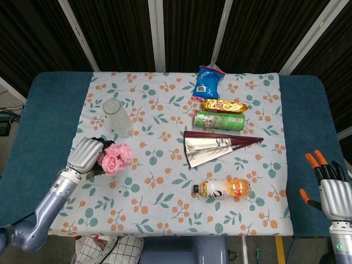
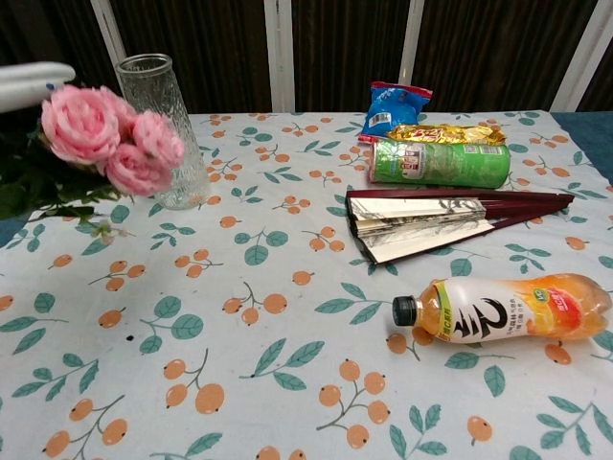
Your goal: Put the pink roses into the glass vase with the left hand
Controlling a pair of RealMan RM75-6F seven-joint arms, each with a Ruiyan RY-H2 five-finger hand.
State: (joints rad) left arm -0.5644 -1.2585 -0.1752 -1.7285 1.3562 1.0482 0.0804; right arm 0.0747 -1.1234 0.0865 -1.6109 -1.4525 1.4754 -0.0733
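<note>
My left hand (image 1: 85, 155) grips the bunch of pink roses (image 1: 114, 158) by its leafy stems and holds it above the cloth at the table's left side. In the chest view the roses (image 2: 105, 139) hang high at the upper left, partly in front of the glass vase (image 2: 163, 129), with only a sliver of the left hand (image 2: 34, 81) showing. The vase (image 1: 117, 116) stands upright just beyond the roses. My right hand (image 1: 330, 190) hovers off the table's front right corner, fingers apart and holding nothing.
On the floral cloth (image 1: 165, 192) lie a blue snack bag (image 1: 207, 83), a gold wrapper (image 1: 223, 105), a green can on its side (image 1: 219, 120), a folded fan (image 1: 214, 145) and an orange drink bottle (image 1: 223, 188).
</note>
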